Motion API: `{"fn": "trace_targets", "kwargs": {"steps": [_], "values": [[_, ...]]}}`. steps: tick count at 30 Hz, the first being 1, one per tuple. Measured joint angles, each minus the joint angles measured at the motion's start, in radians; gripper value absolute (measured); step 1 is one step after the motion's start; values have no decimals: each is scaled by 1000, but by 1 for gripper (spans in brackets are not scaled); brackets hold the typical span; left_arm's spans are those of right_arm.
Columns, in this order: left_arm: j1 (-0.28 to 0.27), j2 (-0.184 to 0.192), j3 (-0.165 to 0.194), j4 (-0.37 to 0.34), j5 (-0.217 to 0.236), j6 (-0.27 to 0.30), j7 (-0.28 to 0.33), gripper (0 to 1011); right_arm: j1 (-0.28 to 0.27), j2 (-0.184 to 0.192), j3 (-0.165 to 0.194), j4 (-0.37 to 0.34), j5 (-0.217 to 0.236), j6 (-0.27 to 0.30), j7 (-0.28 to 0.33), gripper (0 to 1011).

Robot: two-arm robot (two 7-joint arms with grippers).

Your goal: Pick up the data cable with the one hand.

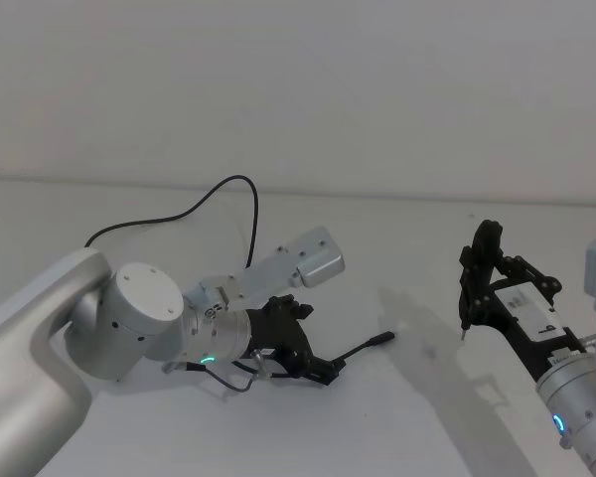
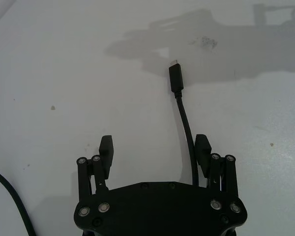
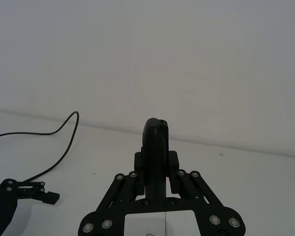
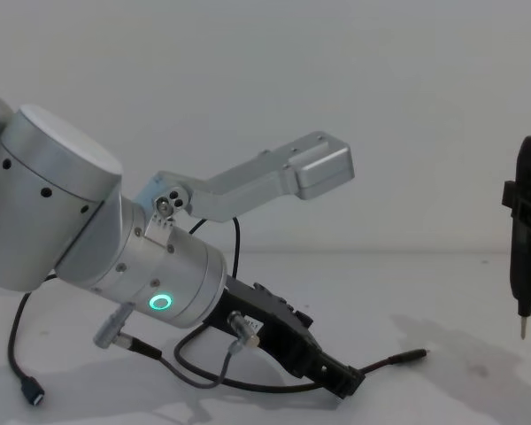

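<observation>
One data cable [image 2: 176, 81], two end effectors. The left end effector [image 2: 154, 147] sits low at the tabletop [image 2: 64, 73], fingers spread wide and gripping nothing; the cable runs between them along one finger, its slim plug just past the tips. The right end effector [image 3: 156, 169], well apart, is clamped on a pen-like tool [image 4: 529, 230].

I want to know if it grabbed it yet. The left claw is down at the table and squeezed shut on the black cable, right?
Not quite. The left claw is down at the table, but it is open, not squeezed shut. The left wrist view shows the black cable running between its two spread fingers, close beside one finger and with a wide gap to the other.
</observation>
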Motion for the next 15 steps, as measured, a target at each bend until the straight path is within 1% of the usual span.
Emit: {"fn": "trace_targets", "kwargs": {"steps": [2, 5, 7, 9, 10, 13, 15], "values": [[-1, -1, 0, 2, 1, 0, 0, 989, 0, 0, 0, 0, 0, 0, 0, 268], [-1, -3, 1, 4, 2, 1, 0, 931, 0, 0, 0, 0, 0, 0, 0, 268], [-1, -4, 1, 5, 3, 1, 0, 875, 0, 0, 0, 0, 0, 0, 0, 268], [-1, -4, 1, 6, 3, 1, 0, 846, 0, 0, 0, 0, 0, 0, 0, 268], [-2, -4, 1, 7, 4, 2, 0, 798, 0, 0, 0, 0, 0, 0, 0, 268], [-2, -5, 1, 8, 4, 2, 0, 731, 0, 0, 0, 0, 0, 0, 0, 268], [-2, -5, 1, 8, 4, 2, 0, 708, 0, 0, 0, 0, 0, 0, 0, 268]]}}
